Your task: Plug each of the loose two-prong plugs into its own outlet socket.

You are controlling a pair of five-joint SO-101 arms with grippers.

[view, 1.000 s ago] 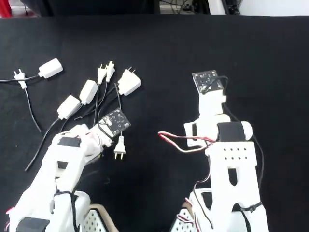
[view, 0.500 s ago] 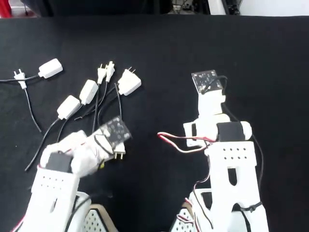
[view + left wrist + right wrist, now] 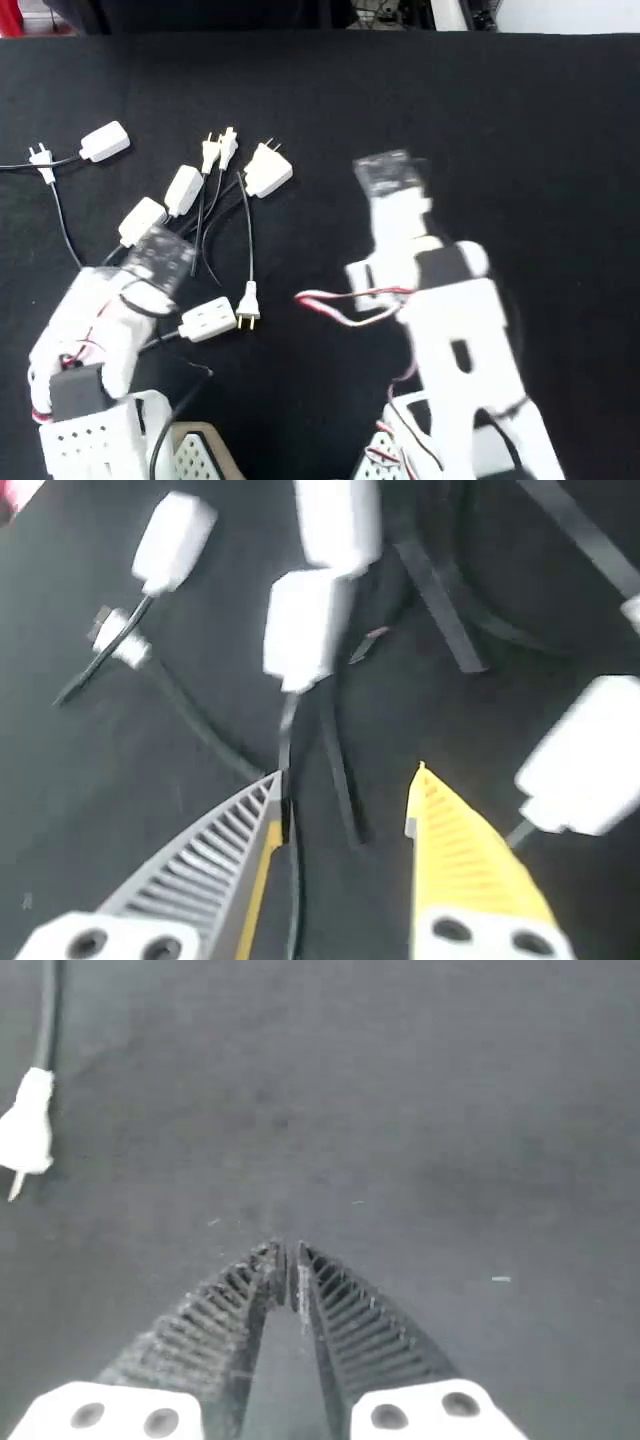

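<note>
Plug (image 3: 247, 304) just beside outlet socket (image 3: 207, 319)

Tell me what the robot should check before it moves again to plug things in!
1. Left hand open: ok.
2. Left hand holding nothing: ok.
3. Right hand open and ready to grab: not ok, it is shut.
4. Small white two-prong plug with gold prongs pushed into the white block-shaped outlet socket: cannot tell; they lie close together.
5. Pair of white plugs on black cables plugged in: not ok, they lie loose on the black table.
</note>
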